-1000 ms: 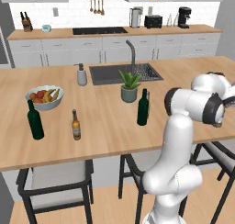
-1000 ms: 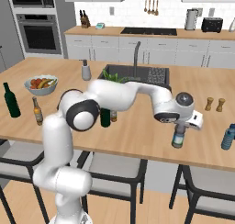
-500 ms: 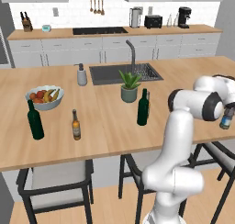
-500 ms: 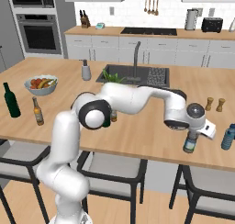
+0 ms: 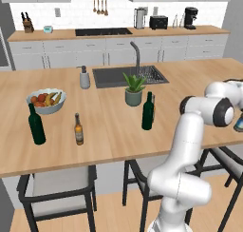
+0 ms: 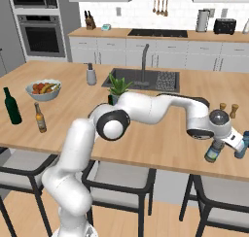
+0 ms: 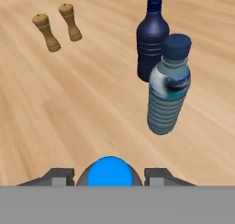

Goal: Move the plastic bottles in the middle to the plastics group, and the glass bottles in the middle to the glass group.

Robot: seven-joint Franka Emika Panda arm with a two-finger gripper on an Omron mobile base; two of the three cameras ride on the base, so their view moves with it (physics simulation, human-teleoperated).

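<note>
Arm far right, jaws around bottle.

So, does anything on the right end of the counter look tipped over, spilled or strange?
Nothing stands out. The gripper holds a blue-capped bottle tilted; the two plastic bottles and the two wooden shakers stand upright.

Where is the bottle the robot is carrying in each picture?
Left base view: the carried bottle peeks in at the right edge.
Right base view: lower right, under the pincer.
Hand view: its blue cap, bottom middle.
Landmark: the wooden shakers, in the right base and hand views.
</note>
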